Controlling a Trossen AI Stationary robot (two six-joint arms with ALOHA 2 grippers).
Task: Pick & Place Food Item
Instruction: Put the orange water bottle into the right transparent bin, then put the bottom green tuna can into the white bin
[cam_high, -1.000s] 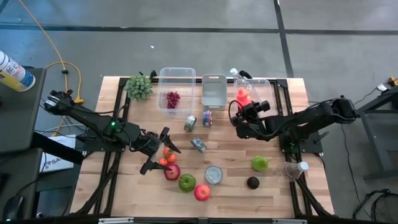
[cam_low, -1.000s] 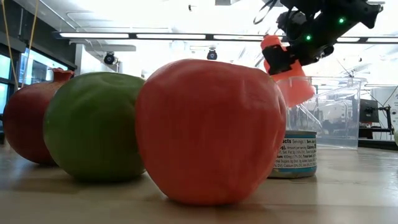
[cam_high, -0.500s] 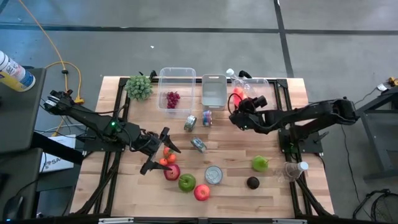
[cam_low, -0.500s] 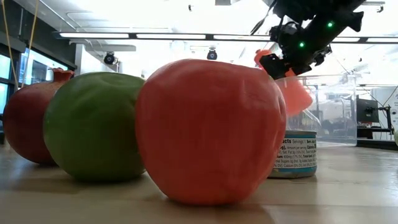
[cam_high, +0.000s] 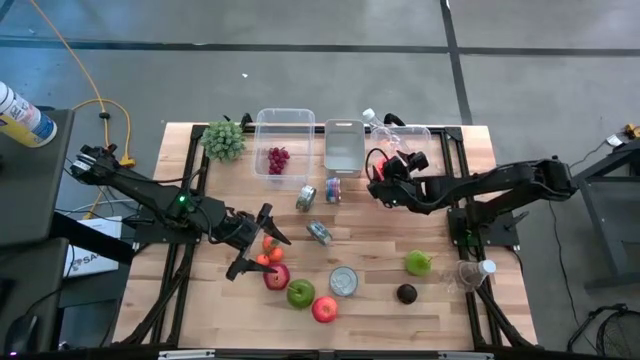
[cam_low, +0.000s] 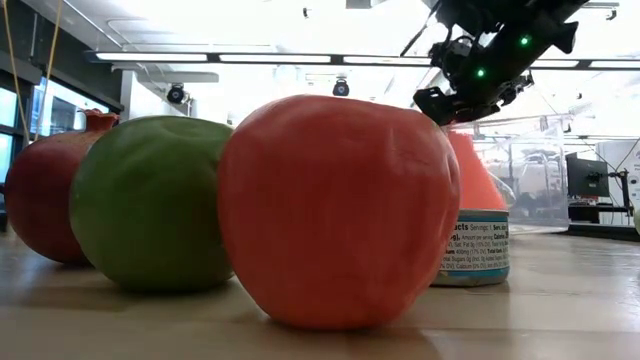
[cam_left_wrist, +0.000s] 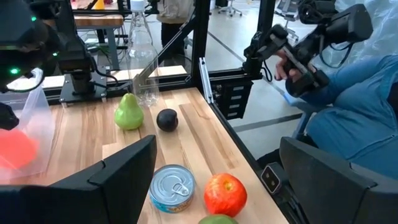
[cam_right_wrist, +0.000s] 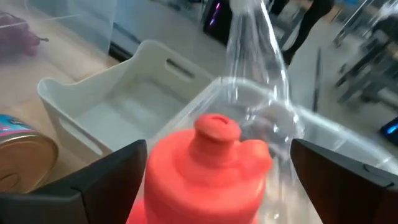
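Note:
An orange-red plastic bottle with a cap on top stands upright in the clear bin (cam_high: 418, 134) at the back right. In the low view the item (cam_low: 474, 180) is behind a can. My right gripper (cam_right_wrist: 217, 180) is open just above it, one finger on either side; I see no hold on it. In the high view the right gripper (cam_high: 384, 176) reaches over the bin's near-left corner. My left gripper (cam_high: 255, 247) hangs open over small orange-red fruits (cam_high: 270, 250) at the left centre, nothing between its fingers (cam_left_wrist: 124, 174).
Purple grapes lie in a second clear bin (cam_high: 283, 130), beside a white bin (cam_high: 343, 146). Several cans (cam_high: 343, 281), apples (cam_high: 324, 309), a pear (cam_high: 418, 263) and a dark fruit (cam_high: 406, 293) lie scattered on the table. A person (cam_left_wrist: 360, 93) sits past the front edge.
My right gripper has opened over the clear bin. The orange-red item, held tilted between its fingers before, has dropped out and now stands upright and lower in the bin.

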